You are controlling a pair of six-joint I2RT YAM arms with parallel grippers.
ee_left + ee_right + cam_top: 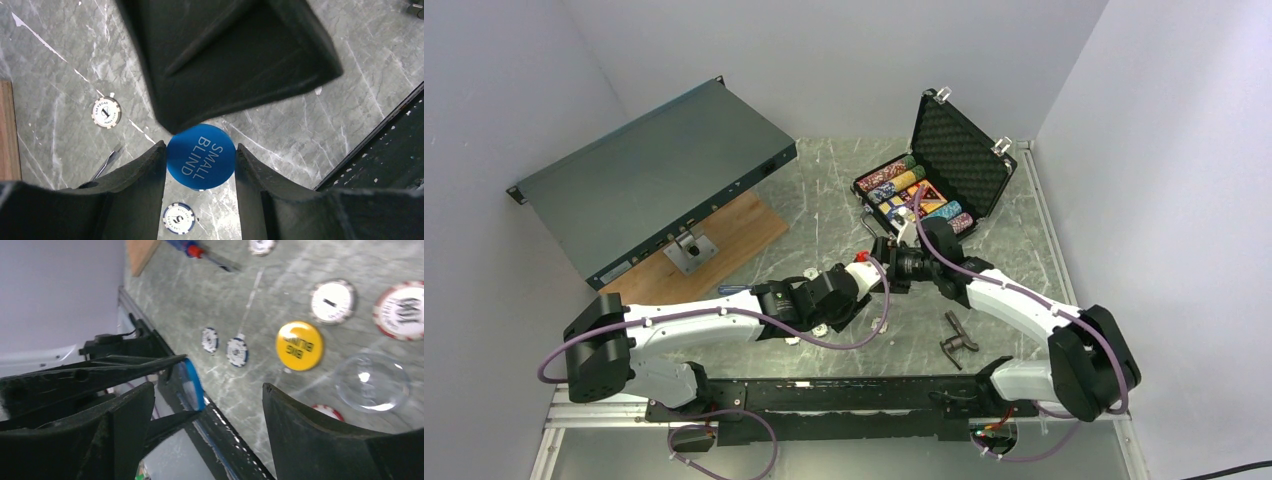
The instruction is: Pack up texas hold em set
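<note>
Status: we are clamping the blue disc (201,156) in the left gripper (200,151) above the table (360,85), near the open case (959,160), and holding the right gripper (207,388), jaws apart, on either side of it.

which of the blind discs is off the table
The blue disc, marked small blind: the left gripper holds it up, while the yellow disc lies flat on the table.
</note>
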